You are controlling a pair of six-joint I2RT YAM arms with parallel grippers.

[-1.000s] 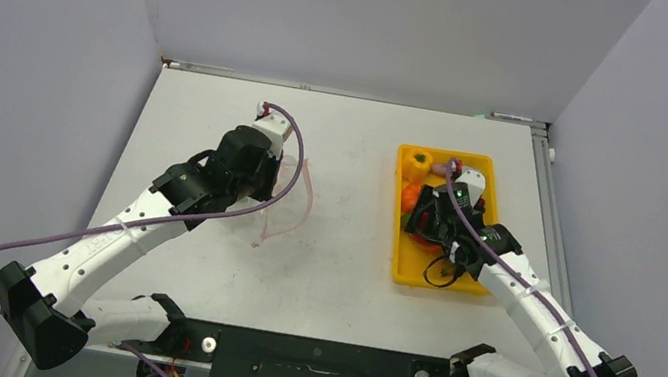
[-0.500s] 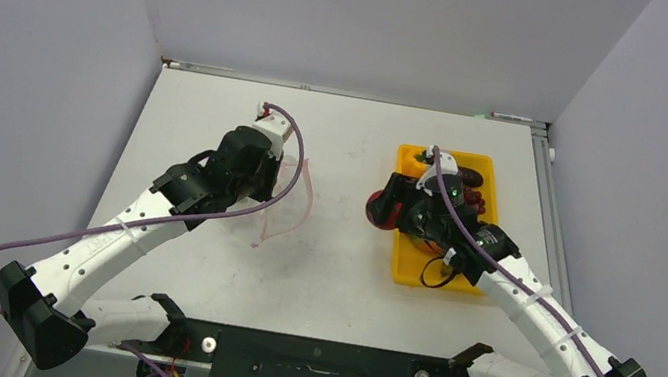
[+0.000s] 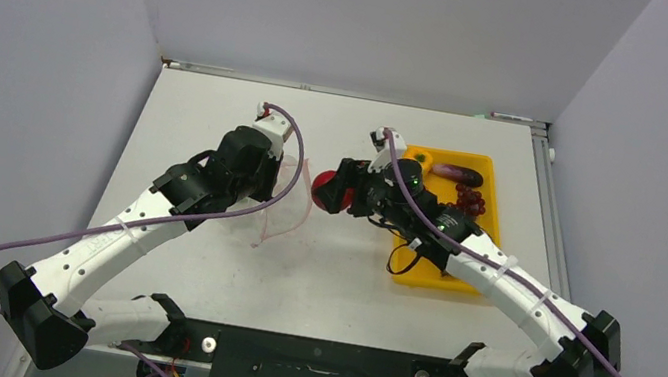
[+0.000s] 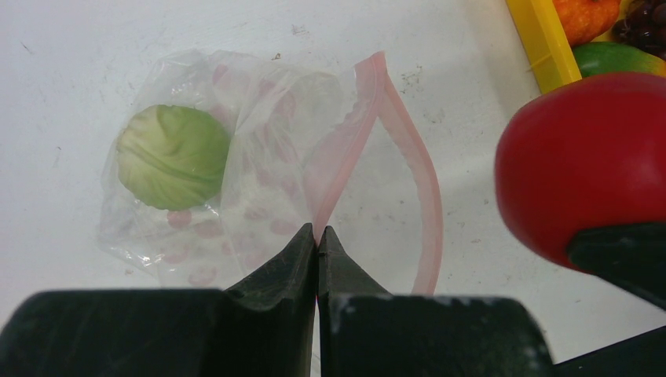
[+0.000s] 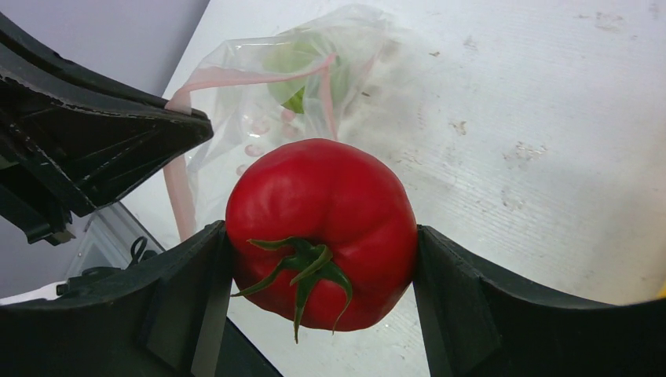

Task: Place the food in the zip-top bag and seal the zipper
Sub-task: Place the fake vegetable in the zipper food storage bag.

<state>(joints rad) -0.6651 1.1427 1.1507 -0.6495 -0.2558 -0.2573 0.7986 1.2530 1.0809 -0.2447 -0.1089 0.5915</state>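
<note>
Right claw (image 5: 320, 236) clamped around tomato (image 5: 322, 204), seated between both fingers, near bag (image 4: 236, 181) mouth; left claw (image 4: 318, 236) pinched shut on zipper (image 4: 345, 149); cabbage (image 4: 173, 157) inside bag.

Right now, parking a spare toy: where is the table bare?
Bare: the table strip between zip-top bag and arm bases, and the far edge. Crowded: between bag mouth and yellow tray, where the held tomato hangs.
</note>
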